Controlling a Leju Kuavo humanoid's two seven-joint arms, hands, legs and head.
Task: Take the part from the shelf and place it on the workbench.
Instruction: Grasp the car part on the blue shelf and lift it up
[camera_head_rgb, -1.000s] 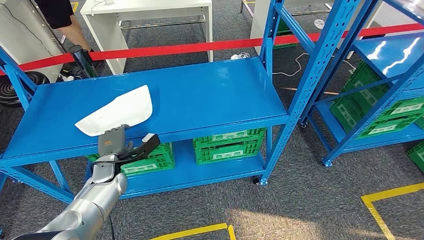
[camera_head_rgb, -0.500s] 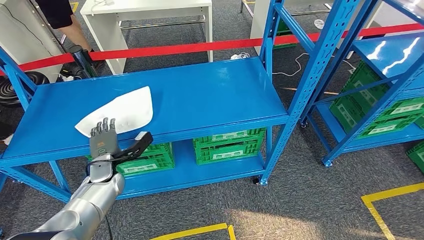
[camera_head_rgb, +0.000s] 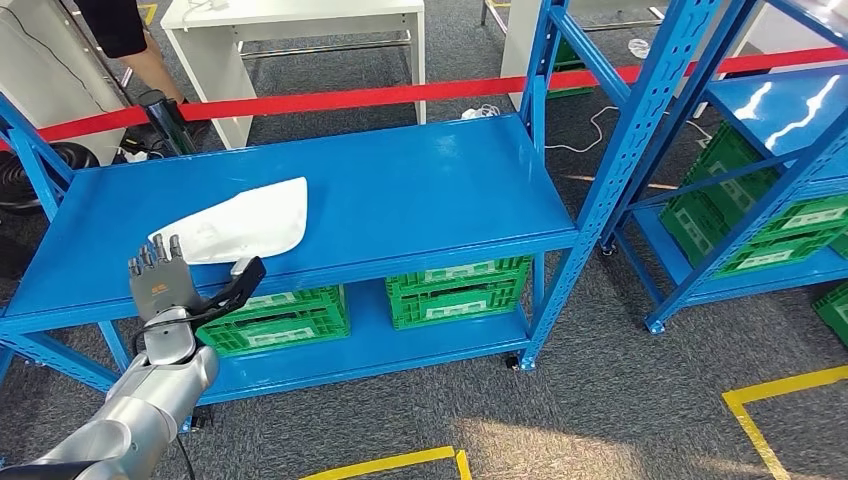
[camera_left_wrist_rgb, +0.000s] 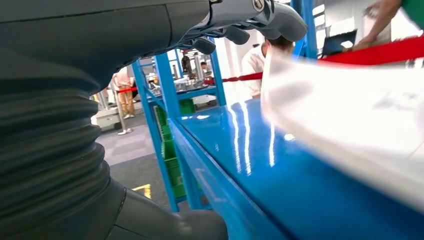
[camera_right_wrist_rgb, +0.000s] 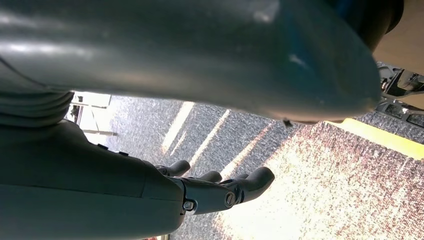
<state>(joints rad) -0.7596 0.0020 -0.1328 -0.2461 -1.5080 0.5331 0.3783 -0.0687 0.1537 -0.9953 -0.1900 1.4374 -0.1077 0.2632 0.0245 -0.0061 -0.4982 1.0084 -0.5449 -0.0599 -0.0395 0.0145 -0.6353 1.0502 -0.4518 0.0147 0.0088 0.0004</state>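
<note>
Head view: from high on the body, facing forward and down over the blue shelf (camera_head_rgb: 400, 200) and grey floor.
Left wrist view: low and very close, behind the left robot hand (camera_left_wrist_rgb: 240, 20), skimming along the shelf top (camera_left_wrist_rgb: 300, 200).
Right wrist view: close behind the right robot hand (camera_right_wrist_rgb: 220, 190), facing the floor.
Shared: head and left wrist views both cover the shelf top and the left robot hand (camera_head_rgb: 165, 285).

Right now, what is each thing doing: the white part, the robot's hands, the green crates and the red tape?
White part: lying flat on the blue shelf, not held.
Left hand: open, raised at the shelf's front edge beside the part, holding nothing.
Right hand: hanging over the floor, fingers extended, holding nothing.
Green crates: sitting on the lower shelf.
Red tape: stretched tight behind the shelf.
</note>
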